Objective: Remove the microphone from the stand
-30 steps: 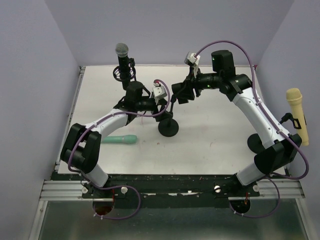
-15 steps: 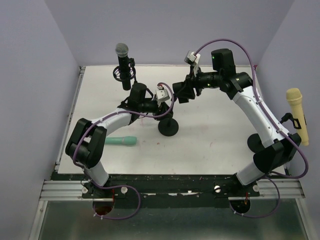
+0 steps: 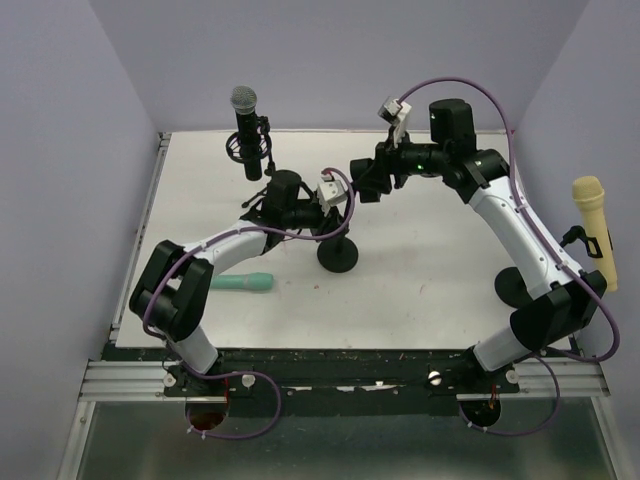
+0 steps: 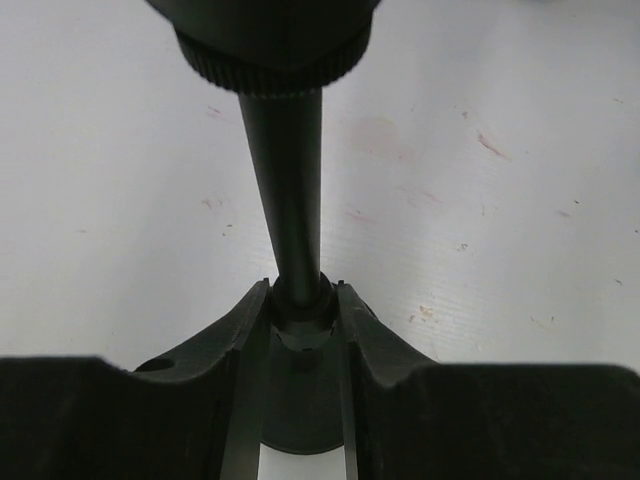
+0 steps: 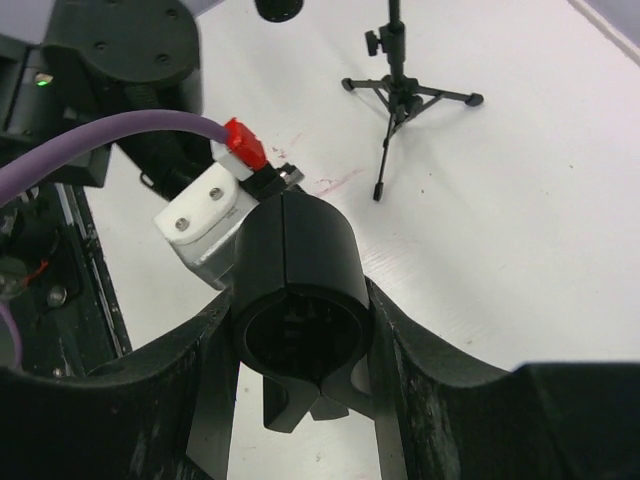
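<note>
**Both arms on the round-base stand; three microphones sit elsewhere**

From the top camera, the left gripper (image 3: 335,215) reaches in from the left to the pole (image 3: 343,222) of the stand, just above its round base (image 3: 337,256) in the middle of the table (image 3: 430,270). The right gripper (image 3: 362,180) comes in from the right and sits higher, at the stand's head. How the jaws stand cannot be told from this height. A black microphone (image 3: 245,120) stands upright in a tripod stand (image 3: 250,152) at the back left. A green microphone (image 3: 240,281) lies flat on the table, near the left arm. A yellow microphone (image 3: 590,215) stands upright at the right edge.

In the left wrist view, the left gripper (image 4: 300,305) has both fingers (image 4: 240,325) pressed against the thin black pole (image 4: 290,180), pinching it from either side. The pole runs up to a knurled black collar (image 4: 270,55) at the top edge, with the white table (image 4: 500,200) behind.

In the right wrist view, the right gripper (image 5: 300,320) clasps a black split tube (image 5: 295,260), with a finger touching each flank. Its near end looks hollow and dark. Whether this is the stand's clip alone or a microphone sits inside it, I cannot tell. Just beside it is a white camera block (image 5: 205,225) with a red plug and a purple cable (image 5: 100,145). The tripod stand (image 5: 400,95) is well apart, farther back on the table (image 5: 540,200).
</note>
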Tool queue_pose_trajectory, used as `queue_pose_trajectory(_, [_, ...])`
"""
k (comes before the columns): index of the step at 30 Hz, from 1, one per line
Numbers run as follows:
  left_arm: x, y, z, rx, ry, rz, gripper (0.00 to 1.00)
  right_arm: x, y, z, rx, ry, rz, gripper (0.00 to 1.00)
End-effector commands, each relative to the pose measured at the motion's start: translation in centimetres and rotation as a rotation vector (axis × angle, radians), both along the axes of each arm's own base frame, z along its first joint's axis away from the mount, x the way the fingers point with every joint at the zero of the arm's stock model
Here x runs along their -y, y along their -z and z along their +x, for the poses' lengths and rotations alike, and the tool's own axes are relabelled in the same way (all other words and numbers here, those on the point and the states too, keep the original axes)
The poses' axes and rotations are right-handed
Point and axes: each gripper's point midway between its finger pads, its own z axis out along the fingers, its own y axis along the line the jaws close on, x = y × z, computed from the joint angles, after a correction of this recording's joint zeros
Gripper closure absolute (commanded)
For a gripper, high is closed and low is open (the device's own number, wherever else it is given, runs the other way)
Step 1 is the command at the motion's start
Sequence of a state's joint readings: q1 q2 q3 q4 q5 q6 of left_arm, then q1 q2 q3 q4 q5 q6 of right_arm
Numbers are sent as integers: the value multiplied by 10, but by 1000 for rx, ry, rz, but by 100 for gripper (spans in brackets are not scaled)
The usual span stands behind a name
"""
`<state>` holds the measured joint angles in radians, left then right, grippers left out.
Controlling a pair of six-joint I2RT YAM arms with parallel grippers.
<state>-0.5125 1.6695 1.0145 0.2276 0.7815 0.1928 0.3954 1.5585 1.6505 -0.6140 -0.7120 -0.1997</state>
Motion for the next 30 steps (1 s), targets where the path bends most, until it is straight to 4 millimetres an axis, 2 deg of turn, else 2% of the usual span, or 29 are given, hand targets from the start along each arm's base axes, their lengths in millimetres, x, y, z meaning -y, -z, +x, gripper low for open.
queue_pose_trajectory(1, [-18,-51,13,87,-184,-17,100,32,22,18,-108,263,-58,99])
queue_pose_trajectory(2, [-23,-55,13,97,-207,-17,100,37,26,20,-123,299,-67,99])
queue_pose_trajectory(4, [-28,-50,10,119,-245,15,100,47,34,22,-176,362,-78,99])
queue_pose_trajectory(10, [-33,-23,7,200,-298,140,100,76,67,21,-454,574,-111,99])
queue_pose_trajectory(15, [-32,-13,18,209,-360,184,100,81,85,12,-562,625,-146,99])
queue_pose_trajectory(18, [-27,-12,19,197,-354,187,100,72,88,4,-573,532,-136,99])
queue_pose_trajectory(19, [-24,-12,16,180,-329,191,95,68,87,2,-559,490,-130,99])
queue_pose_trajectory(20, [-21,-13,11,157,-295,188,70,66,84,0,-532,445,-125,99])
queue_pose_trajectory(21, [-18,-13,4,135,-258,185,52,64,82,-3,-502,407,-121,99])
queue_pose_trajectory(22, [-15,-16,-5,121,-199,170,42,63,77,-4,-452,372,-118,99])
queue_pose_trajectory(26, [-15,-21,-41,78,13,122,29,64,68,-15,-241,232,-119,99])
queue_pose_trajectory(30, [-22,-34,-58,-85,175,9,30,60,61,-37,-42,64,-102,99])
